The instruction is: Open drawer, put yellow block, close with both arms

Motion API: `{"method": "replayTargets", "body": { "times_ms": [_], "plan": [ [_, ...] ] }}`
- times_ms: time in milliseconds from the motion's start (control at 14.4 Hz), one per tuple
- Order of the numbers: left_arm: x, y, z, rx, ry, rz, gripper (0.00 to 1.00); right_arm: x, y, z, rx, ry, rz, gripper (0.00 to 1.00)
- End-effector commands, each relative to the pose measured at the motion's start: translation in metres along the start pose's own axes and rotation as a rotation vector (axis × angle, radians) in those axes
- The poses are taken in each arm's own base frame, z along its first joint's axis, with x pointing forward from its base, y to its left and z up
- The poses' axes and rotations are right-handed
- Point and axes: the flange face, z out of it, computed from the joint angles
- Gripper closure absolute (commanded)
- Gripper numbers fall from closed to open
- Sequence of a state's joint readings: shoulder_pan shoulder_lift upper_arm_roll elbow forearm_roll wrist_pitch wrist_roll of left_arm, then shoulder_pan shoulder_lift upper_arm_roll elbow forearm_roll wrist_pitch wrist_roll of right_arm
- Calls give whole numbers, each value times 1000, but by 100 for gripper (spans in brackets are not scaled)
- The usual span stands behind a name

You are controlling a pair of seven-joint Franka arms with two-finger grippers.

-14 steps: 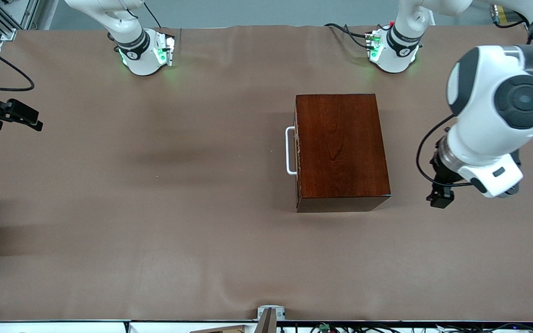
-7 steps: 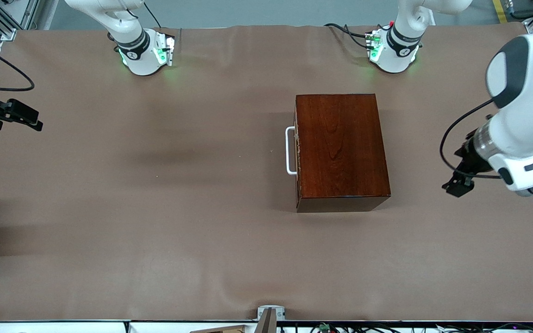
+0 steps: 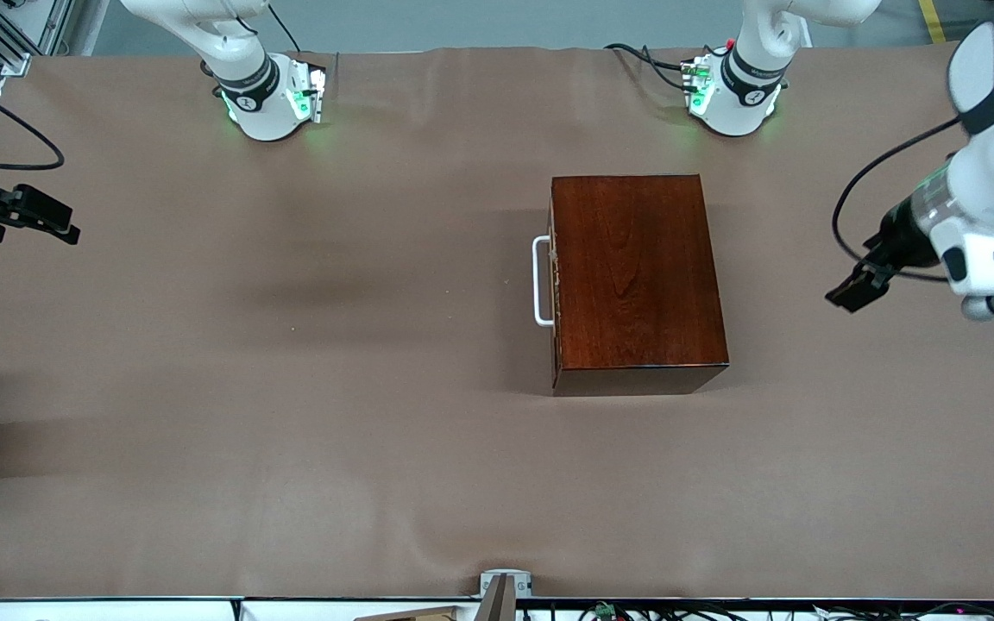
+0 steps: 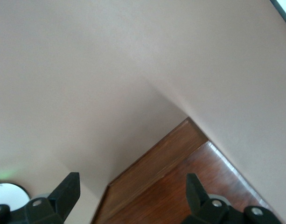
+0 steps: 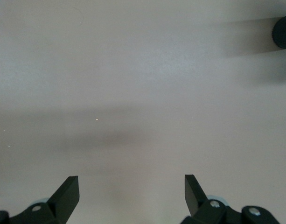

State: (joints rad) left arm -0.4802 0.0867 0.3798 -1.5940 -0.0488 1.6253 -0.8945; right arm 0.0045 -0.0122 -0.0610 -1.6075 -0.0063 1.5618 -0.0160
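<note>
Brown cloth-covered desk (image 3: 290, 388), faint wrinkles along edge nearest front camera. Black cables (image 3: 644, 56) on desk beside green-lit base. Aluminium frame rail (image 3: 5, 60) at desk corner. Small grey bracket (image 3: 506, 580) at desk edge. Tangled wires (image 3: 721, 612) below that edge.

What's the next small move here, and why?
Probably raise the left pincer, over the table beside the box, clear and park it: the drawer is shut, no block shows, and both pincers are open and empty, the right pincer waiting over its end of the table.
</note>
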Motion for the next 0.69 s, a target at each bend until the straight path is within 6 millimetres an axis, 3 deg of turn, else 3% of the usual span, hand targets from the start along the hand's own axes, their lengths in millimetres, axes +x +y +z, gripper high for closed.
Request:
{"method": "replayTargets", "body": {
  "times_ms": [0,208,625],
  "plan": [
    [-5,-27,-12,-13,-52,158,0,-1,3,-3,-3,4,9,0],
    [-15,-22,-17,-15,-51,282,0,-1,2,-3,-3,4,7,0],
    [-22,-31,-41,-22,-38,495,0,-1,2,-3,-3,4,7,0]
  ]
}}
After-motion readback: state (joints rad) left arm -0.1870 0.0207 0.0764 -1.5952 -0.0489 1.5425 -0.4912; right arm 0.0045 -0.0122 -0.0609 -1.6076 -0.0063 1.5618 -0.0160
